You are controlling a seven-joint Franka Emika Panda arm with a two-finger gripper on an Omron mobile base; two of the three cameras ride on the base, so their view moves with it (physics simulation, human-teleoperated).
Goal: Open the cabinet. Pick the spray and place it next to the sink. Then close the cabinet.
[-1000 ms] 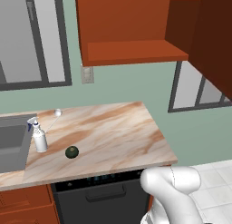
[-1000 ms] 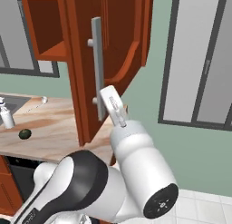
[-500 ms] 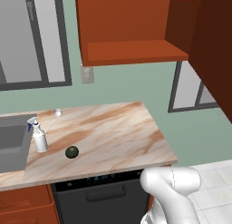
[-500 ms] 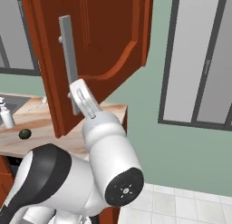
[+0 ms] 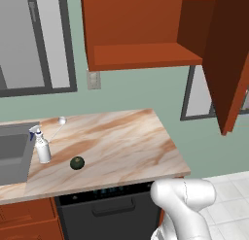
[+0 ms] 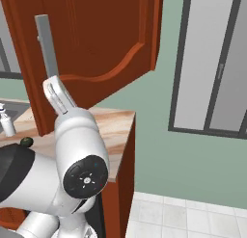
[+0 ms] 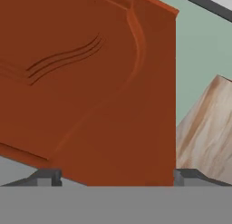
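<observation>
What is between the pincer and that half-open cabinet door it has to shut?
Nothing visible. In the hand view the open pincer faces the cabinet door directly, its fingertips spread either side of the door's lower edge.

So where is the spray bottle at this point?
In the left base view the spray bottle stands upright on the counter, at the sink's right rim, with the dark green ball to its right.

One cabinet point(image 5: 146, 35), door point(image 6: 96, 44) swung out; one grey bar handle point(image 6: 47, 46) on it. One gripper point(image 7: 115, 175), jaws wide, door face right before them. One spray point(image 5: 43, 147). One dark green ball point(image 5: 77, 162). One sink point(image 5: 12, 154). One marble counter point(image 5: 116, 146). One dishwasher front point(image 5: 107, 214). One wall outlet point(image 5: 93, 79). Two windows: one point(image 5: 34, 40), another point(image 6: 212, 63).
</observation>
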